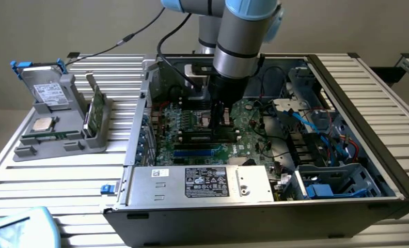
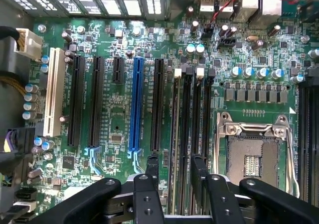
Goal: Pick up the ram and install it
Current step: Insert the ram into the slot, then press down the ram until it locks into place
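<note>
The ram (image 2: pixel 174 134) stands edge-up in a memory slot mid-motherboard (image 2: pixel 114 109), beside the processor socket (image 2: pixel 254 154). It looks light, thin, stiff yet fragile, and is best held by its long flat faces. The claw (image 2: pixel 175 167) straddles it, half open and holding nothing.

An open desktop computer case (image 1: pixel 370 155) lies on a slatted metal table (image 1: pixel 60 181), its green motherboard (image 1: pixel 190 134) facing up. The robot arm (image 1: pixel 239 46) reaches straight down into the case, with its black gripper (image 1: pixel 220 120) just above the memory slots (image 1: pixel 206 135) near the middle of the board. At the exterior view's left, a grey parts holder (image 1: pixel 60 139) carries a hard drive (image 1: pixel 47 93), a square silver processor (image 1: pixel 43 124) and an upright green card (image 1: pixel 94 111).
</note>
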Controlling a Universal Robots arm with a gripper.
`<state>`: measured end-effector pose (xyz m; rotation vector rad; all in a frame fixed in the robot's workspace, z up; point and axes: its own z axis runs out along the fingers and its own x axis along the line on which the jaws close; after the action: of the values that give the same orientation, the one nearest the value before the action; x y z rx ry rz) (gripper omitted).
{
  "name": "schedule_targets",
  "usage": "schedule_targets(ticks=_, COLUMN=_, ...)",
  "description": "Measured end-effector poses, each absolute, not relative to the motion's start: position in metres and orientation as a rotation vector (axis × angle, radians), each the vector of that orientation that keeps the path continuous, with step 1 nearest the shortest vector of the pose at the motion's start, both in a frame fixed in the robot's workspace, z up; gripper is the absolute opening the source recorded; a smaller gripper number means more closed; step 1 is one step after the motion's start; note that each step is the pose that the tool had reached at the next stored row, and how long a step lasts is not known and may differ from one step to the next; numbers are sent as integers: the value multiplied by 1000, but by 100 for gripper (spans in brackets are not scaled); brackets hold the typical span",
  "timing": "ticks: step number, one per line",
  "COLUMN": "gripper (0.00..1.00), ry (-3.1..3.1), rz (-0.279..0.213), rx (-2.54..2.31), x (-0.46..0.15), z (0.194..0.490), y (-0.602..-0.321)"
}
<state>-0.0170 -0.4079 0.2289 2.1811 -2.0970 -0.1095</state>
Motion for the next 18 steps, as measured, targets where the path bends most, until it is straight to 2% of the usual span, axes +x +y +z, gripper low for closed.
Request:
schedule_targets(ticks=6, gripper=40, ry=-2103, rz=-98, rx=2187, x=-25, z=243, y=-408)
schedule_targets(ticks=18, gripper=40, ry=-2103, rz=-97, rx=2187, x=-25, z=244, y=-408)
